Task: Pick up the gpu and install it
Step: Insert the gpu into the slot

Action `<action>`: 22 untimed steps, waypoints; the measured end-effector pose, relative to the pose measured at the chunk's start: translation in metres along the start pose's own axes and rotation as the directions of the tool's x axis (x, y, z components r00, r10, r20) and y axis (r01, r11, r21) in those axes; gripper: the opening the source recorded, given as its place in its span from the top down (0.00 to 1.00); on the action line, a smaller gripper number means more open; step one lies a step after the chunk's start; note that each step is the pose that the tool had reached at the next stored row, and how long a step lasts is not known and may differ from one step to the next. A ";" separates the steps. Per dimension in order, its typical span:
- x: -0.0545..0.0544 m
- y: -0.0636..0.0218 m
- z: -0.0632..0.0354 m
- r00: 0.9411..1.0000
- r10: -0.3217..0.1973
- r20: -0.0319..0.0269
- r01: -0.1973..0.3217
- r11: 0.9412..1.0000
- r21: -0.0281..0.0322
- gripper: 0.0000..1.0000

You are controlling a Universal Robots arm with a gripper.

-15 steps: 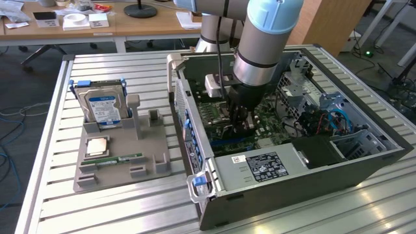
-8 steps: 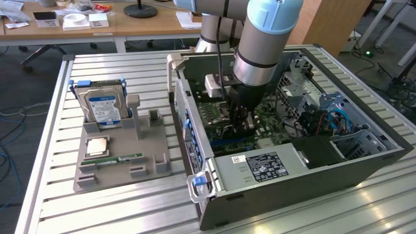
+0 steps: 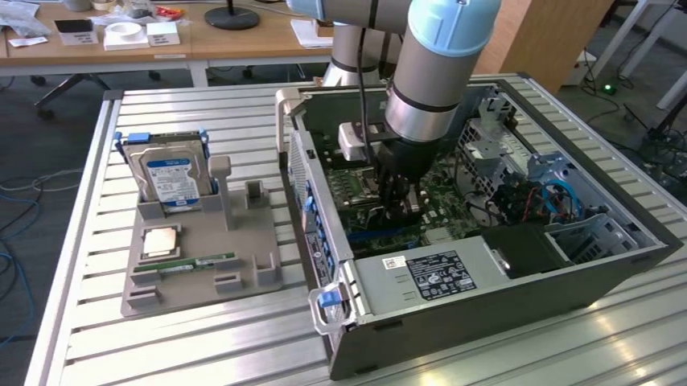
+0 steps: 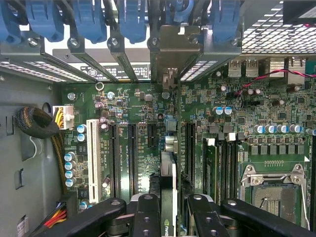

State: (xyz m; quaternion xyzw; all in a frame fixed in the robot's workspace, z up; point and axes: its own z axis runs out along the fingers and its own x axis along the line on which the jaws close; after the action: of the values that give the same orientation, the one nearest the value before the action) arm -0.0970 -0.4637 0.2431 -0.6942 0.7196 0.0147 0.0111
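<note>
So the gripper (image 4: pixel 168 210) is reaching down inside the open computer case (image 3: pixel 601 269), and its jaws are pinching the gpu (image 4: pixel 168 182) edge-on. The card is hanging right over the long slots on the motherboard (image 4: pixel 247 123) — can't tell if it's touching one. The hard drive (image 3: pixel 170 178) is standing upright in the grey holder (image 3: pixel 183 283), well apart on the exterior view's left.

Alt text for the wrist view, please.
The gripper holds the gpu edge-on over the green motherboard, close to its black expansion slots. A row of blue latches sits beyond them.
</note>
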 end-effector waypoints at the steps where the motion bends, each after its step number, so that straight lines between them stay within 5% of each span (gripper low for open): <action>1: 0.000 0.0000 0.0000 1.000 0.000 0.000 0.000 1.000 0.000 0.74; 8: 0.000 -0.0001 0.0009 1.000 0.000 0.002 0.000 1.000 0.001 0.73; 14: 0.000 0.0000 0.0001 1.000 0.000 0.000 0.000 1.000 0.000 0.49; 22: 0.000 0.0001 -0.0118 1.000 0.000 0.000 0.000 1.000 0.000 0.49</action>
State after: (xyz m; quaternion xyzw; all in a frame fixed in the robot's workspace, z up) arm -0.0970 -0.4637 0.2549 -0.6942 0.7196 0.0147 0.0111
